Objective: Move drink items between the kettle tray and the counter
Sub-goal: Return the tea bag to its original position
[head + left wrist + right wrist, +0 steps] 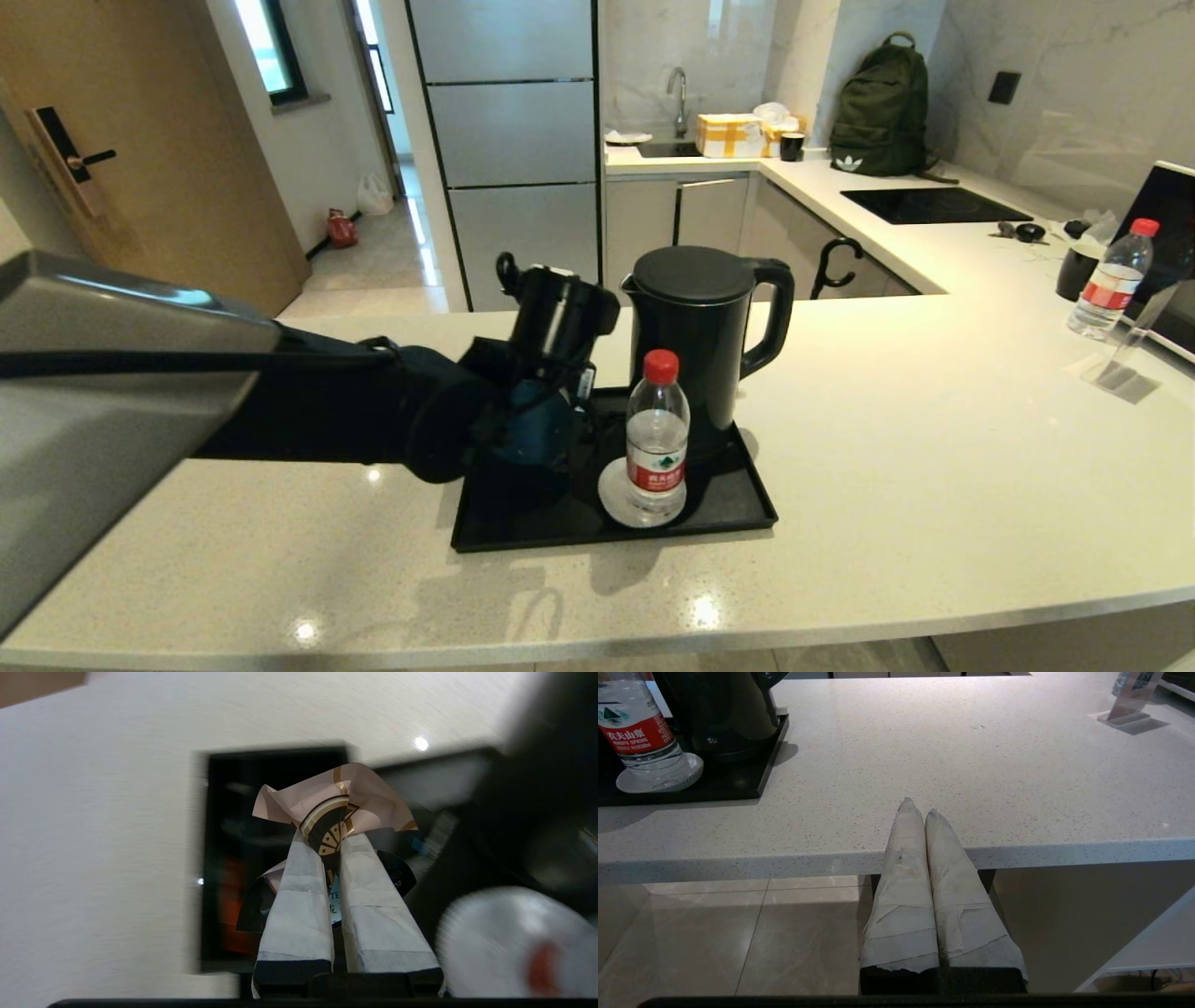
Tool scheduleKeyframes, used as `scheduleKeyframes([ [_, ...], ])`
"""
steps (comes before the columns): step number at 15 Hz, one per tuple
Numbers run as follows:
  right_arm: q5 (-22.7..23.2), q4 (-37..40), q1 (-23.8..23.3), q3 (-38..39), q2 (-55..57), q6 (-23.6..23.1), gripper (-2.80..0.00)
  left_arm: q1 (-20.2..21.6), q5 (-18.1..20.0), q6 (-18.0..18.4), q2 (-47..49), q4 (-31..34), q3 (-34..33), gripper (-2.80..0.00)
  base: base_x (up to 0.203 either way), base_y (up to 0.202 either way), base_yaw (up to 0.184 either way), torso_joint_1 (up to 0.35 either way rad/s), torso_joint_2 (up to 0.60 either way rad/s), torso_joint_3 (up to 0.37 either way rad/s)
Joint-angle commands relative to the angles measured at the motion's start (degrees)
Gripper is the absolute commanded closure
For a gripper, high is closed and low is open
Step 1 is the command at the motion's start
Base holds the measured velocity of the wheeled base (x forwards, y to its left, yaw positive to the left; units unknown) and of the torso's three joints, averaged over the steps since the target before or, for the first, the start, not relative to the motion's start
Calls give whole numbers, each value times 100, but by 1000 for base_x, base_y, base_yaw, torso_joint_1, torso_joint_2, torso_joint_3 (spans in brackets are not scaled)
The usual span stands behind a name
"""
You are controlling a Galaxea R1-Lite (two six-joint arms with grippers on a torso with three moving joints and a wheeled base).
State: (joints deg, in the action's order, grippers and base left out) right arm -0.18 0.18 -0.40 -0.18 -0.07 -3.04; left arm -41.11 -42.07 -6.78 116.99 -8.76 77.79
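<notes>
The left arm is filling the left side of the head view, reaching across the desk [887,485] to the kettle tray [719,509] at centre frame. Its left tool [332,851] is pinching the crumpled pink tea sachet [327,800], its fingers [299,896] nearly together on the packet, which is hanging above the tray's left half. Just to the right, the water bottle [657,434] is standing upright on a white coaster at the tray's front, with the kettle [702,336] behind it. The right tool [915,807] is sitting at the desk's near edge, fingers pressed together and empty. A second bottle [1111,280] is standing at far right.
</notes>
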Motion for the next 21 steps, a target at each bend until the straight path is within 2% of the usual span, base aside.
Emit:
scheduleKeyframes([
  [1, 0, -1, -4, 1, 7, -3, 0, -64, 32, -8, 360, -82, -1, 0, 0, 0, 0, 0, 0, 0],
  [5, -8, -1, -4, 1, 7, -3, 0, -23, 198, 4, 425, -122, -22, 0, 0, 0, 0, 0, 0, 0],
  [6, -8, -1, -4, 1, 7, -3, 0, 38, 254, 40, 515, -365, -34, 0, 0, 0, 0, 0, 0, 0],
  [14, -8, -1, -4, 1, 7, -3, 0, 42, 261, 46, 519, -373, -36, 0, 0, 0, 0, 0, 0, 0],
  [18, 0, -1, -4, 1, 7, -3, 0, 844, 528, 400, 962, -1242, -197, 0, 0, 0, 0, 0, 0, 0],
  [21, 0, -1, -4, 1, 7, -3, 0, 885, 542, 379, 1010, -1251, -229, 0, 0, 0, 0, 0, 0, 0],
])
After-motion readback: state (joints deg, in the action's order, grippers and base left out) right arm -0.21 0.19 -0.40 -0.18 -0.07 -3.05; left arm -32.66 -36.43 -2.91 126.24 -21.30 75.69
